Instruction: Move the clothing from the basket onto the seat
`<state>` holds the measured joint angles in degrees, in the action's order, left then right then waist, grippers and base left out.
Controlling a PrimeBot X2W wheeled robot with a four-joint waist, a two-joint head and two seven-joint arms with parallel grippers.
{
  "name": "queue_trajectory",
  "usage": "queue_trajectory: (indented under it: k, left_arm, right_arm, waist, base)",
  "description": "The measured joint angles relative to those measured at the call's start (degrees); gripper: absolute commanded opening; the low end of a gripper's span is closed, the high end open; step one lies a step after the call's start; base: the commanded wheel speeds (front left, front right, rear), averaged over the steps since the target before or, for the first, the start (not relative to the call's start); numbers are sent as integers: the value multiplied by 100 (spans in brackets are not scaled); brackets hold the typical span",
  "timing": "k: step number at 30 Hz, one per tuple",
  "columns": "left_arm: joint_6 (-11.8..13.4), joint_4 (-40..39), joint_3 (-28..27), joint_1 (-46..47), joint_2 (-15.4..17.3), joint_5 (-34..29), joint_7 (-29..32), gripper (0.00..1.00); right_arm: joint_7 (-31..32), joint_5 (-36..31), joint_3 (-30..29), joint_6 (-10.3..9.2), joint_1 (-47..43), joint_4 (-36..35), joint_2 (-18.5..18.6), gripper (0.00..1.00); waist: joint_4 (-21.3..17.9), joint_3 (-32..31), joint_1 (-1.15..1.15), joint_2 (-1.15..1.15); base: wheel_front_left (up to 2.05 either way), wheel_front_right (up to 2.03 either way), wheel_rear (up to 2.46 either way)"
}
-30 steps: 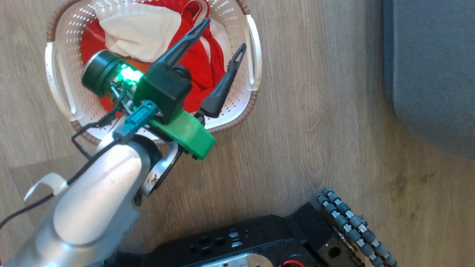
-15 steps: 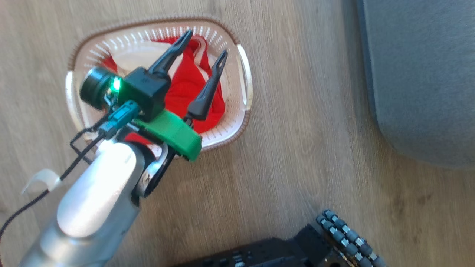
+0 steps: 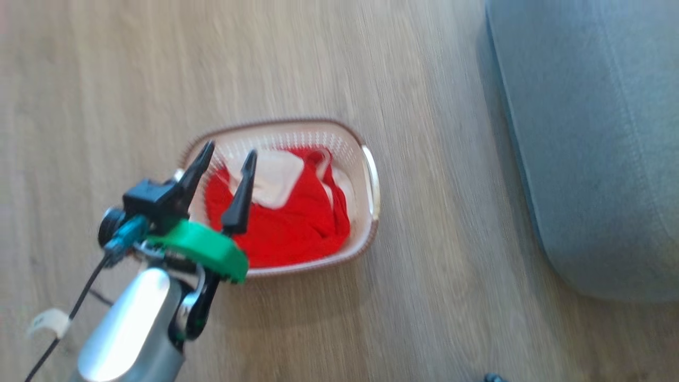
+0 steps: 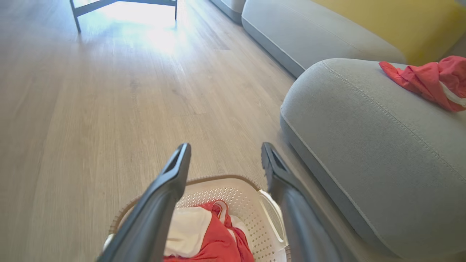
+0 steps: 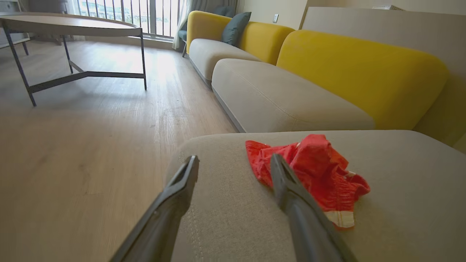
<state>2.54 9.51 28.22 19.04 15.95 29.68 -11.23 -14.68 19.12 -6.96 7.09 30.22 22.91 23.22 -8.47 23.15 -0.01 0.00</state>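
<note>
Head camera has pulled back; the basket (image 3: pixel 373 180) sits mid-frame, clothing (image 3: pixel 297 236) inside, left jaws wide above it. Right jaws wide, empty, over a garment (image 5: pixel 316 171) lying on the seat (image 5: pixel 418 189). Next, I reckon: lower left, pinch fabric.

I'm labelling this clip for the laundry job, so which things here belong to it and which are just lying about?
Job: basket; clothing inside it; seat; red garment already lying on the seat; left gripper, open over the basket.
Lying about: dark-legged table; yellow backrests; dark cushion.
</note>
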Motion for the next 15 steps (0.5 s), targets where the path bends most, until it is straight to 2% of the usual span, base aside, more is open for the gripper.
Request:
queue_trajectory:
  k: [9, 15]
  left_arm:
    - [100, 313, -402, -689, 85, 219, -237, 100]
    - [111, 464, -586, -1095, 174, 220, -263, 100]
  right_arm:
    - [236, -404, 426, 0, -1302, -1168, -522, 100]
    - [300, -523, 680, 0, -1937, -1622, -955, 100]
  waist:
    - [415, -1112, 0, 0]
    - [651, -1635, 0, 0]
  base:
    - [0, 0, 0]
    - [0, 0, 0]
